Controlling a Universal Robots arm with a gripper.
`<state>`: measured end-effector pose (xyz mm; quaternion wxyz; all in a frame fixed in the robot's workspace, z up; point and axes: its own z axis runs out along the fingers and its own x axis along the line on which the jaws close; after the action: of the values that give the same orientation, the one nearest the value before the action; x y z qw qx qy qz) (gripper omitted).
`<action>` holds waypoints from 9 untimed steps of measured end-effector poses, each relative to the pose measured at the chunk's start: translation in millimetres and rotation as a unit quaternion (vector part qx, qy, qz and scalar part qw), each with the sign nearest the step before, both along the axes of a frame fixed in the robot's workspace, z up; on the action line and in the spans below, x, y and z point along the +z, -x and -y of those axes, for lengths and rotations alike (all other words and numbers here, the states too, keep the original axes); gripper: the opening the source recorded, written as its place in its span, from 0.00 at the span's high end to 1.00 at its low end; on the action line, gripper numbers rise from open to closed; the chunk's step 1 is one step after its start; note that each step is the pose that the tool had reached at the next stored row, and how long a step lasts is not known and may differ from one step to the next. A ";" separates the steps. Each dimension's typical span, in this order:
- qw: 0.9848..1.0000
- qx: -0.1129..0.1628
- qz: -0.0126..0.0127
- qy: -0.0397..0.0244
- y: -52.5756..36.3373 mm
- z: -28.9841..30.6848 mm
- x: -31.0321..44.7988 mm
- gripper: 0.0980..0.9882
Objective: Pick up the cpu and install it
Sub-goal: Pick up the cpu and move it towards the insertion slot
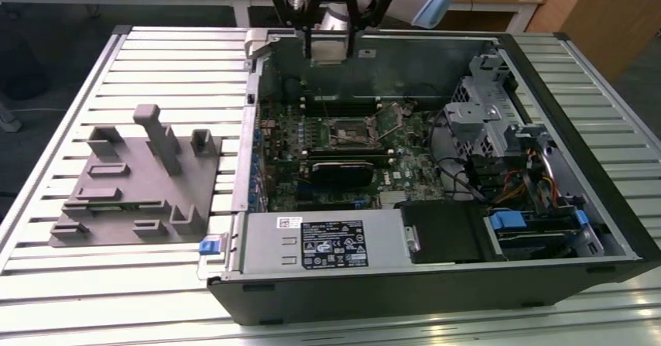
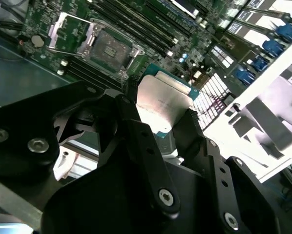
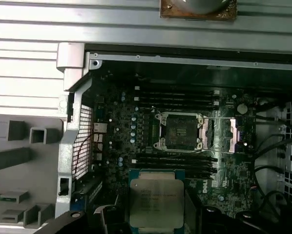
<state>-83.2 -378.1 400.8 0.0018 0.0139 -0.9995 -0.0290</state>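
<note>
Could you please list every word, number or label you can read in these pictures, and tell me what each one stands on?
No text here can be read with confidence.
Large label on the power supply: print too small.
Small white sticker beside it: too small.
Engraving on the cpu: blurred.
White marking on the motherboard: blurred.

The cpu has a pale silver top edged in teal-green; the gripper is black. The motherboard is dark green, the fixture plain grey, the drive clip bright blue, and the table pale, striped with long ribs.
</note>
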 end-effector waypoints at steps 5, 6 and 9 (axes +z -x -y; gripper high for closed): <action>1.000 0.000 0.003 0.000 -27.6 -10.4 -1.5 0.51; 1.000 0.000 0.004 0.000 -29.9 -11.6 -1.6 0.51; 1.000 0.000 0.005 0.000 -37.2 -15.7 -2.0 0.51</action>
<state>-46.0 -362.3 398.8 -0.0034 0.0140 -0.9995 -0.0290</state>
